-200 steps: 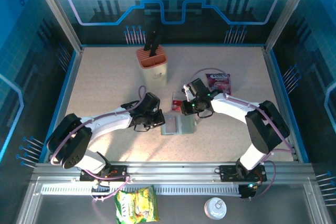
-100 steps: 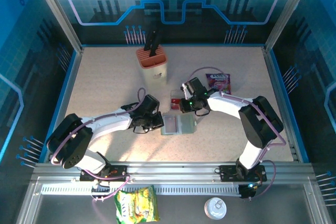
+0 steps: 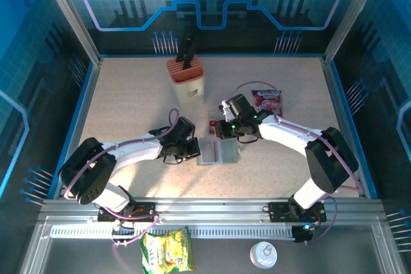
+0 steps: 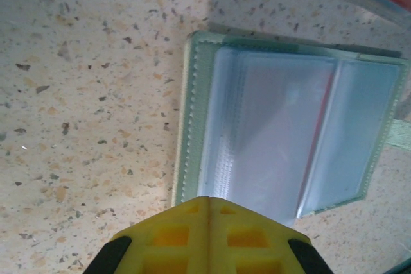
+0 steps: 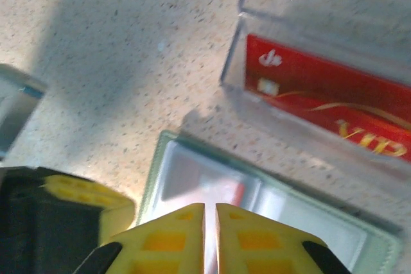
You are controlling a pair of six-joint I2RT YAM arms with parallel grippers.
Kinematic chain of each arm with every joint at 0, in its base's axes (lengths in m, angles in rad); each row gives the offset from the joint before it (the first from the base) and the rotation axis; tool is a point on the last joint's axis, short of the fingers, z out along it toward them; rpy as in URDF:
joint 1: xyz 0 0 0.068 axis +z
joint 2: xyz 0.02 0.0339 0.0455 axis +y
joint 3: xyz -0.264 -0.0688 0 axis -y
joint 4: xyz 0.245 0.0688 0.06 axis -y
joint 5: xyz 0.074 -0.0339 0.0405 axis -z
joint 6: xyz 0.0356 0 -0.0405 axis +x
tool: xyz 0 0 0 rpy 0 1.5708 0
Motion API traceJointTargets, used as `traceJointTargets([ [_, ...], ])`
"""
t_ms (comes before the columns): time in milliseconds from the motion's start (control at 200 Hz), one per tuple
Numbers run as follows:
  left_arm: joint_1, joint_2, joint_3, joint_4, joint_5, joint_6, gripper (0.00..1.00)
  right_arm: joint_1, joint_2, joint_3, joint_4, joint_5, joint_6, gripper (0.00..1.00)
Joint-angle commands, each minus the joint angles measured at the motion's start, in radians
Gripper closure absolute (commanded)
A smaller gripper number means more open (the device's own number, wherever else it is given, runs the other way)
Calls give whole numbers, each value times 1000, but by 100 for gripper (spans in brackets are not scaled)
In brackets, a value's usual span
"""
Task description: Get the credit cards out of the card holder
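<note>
Partly done, judging from the layout. One red card [image 5: 321, 88] already out, standing in the clear stand [image 5: 302, 4] just beyond the card holder [image 3: 218, 153]. Still inside: at least another red card [image 4: 319, 126], showing as a thin red edge through the pale pocket near the fold. Number of cards left in the pockets: cannot tell.

Lies open and flat on the speckled table [image 3: 128, 107], roughly mid-table, between the two grippers and just beside the stand. Grey-green stitched border, with two pale blue-grey translucent panels inside, one wider with ridged stacked pockets, the other narrower. Looks thin, light and limp, so likely to slide or lift unless pinned.

Left gripper [image 4: 209, 206] closed tight with nothing between the fingers, tips at the holder's edge on the left arm's side, seemingly pressing it down rather than gripping. Right gripper [image 5: 210, 213] narrowed to a thin slit, poised over the far side of the holder above the red in the pocket. No card edge sits in that slit.

Left to do: draw out the remaining card or cards and set them aside.
</note>
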Motion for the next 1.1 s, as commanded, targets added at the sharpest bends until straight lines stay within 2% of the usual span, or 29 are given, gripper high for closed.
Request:
traceJointTargets([
  [0, -5, 28, 25, -15, 18, -8, 100, 30, -16, -12, -40, -79, 64, 85],
  [135, -5, 54, 49, -39, 13, 1, 100, 50, -8, -28, -19, -111, 97, 78],
  [360, -5, 76, 64, -69, 5, 4, 100, 73, 36, -30, 3, -141, 137, 73],
  [1096, -5, 90, 73, -104, -12, 16, 100, 110, 134, -41, 16, -152, 201, 69],
])
